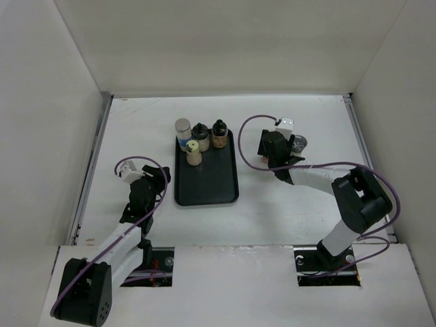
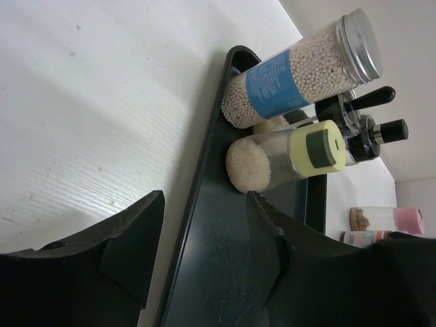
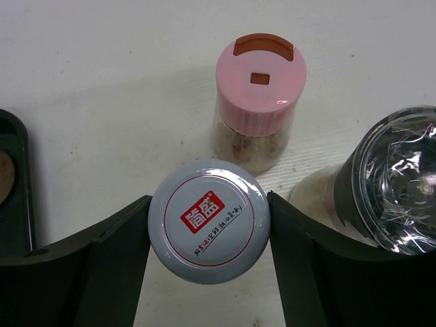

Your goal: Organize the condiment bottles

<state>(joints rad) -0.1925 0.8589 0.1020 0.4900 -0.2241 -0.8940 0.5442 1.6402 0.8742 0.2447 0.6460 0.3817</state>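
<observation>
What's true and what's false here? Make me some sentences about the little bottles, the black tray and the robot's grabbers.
1. Four small bottles stand on the flat black rectangular tray. True.
2. The pink-capped jar is on the tray. False: it stands off the tray, on the white table.
3. The right gripper has a finger on each side of the grey-capped bottle with a red logo. True.
4. The left gripper holds the blue-labelled bottle with a silver cap. False: it is open and empty, and that bottle stands on the tray.
</observation>
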